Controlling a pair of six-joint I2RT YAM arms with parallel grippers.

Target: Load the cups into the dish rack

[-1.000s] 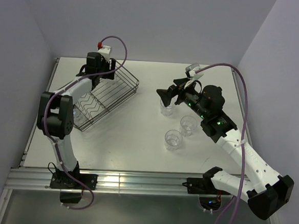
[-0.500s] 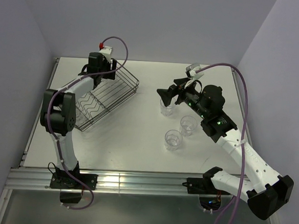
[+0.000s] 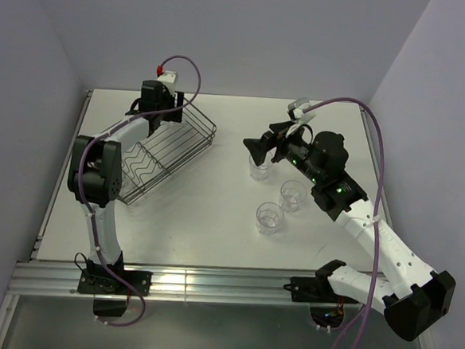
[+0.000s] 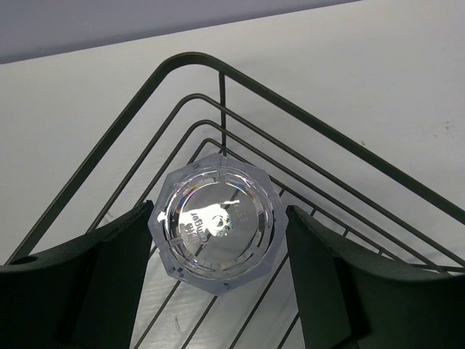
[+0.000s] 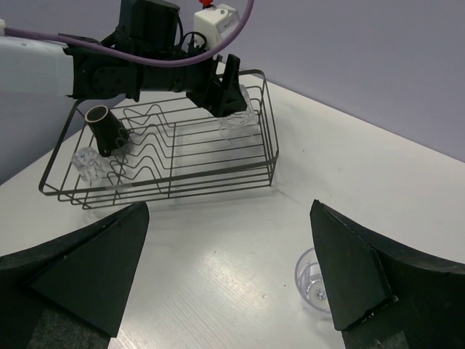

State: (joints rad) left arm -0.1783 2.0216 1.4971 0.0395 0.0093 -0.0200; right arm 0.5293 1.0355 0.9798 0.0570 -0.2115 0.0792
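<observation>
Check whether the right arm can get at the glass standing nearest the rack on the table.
Probably yes. The right gripper is open well above that glass, with nothing between them. The other two glasses stand apart from it, toward the arm bases, so they should not get in the way.

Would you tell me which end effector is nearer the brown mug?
Left. The left end effector is over the rack holding the mug; the right end effector is across the table.
</observation>
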